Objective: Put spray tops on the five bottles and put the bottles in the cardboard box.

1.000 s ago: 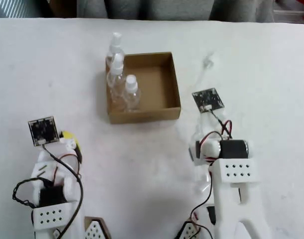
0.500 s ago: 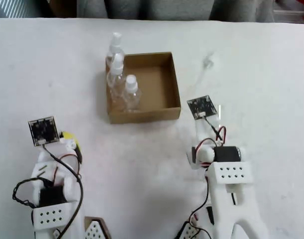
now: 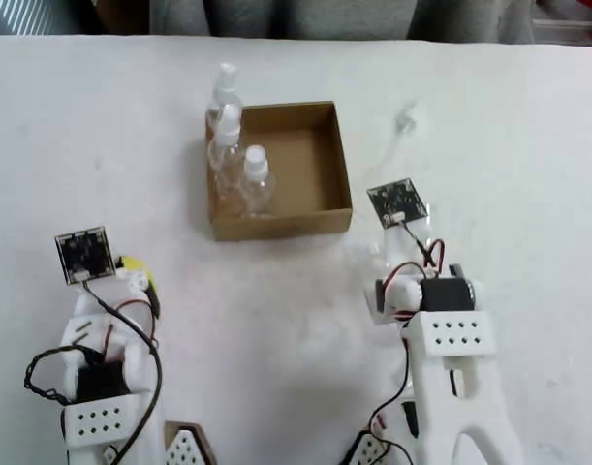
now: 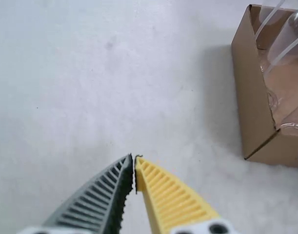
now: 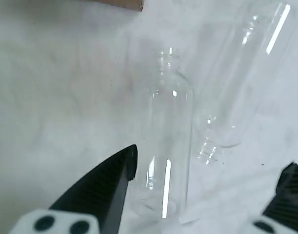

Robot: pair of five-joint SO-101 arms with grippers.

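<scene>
right gripper: fingers spread wide, nothing held, over uncapped bottles | left gripper: closed, empty, near box corner | table: white | cardboard box: open, mid-table | capped bottles: three, upright at box's left wall | uncapped bottles: two, lying side by side on table | spray top: loose, right of box

Three spray-topped bottles stand along the left wall of the cardboard box. A loose spray top lies on the white table right of it.
</scene>
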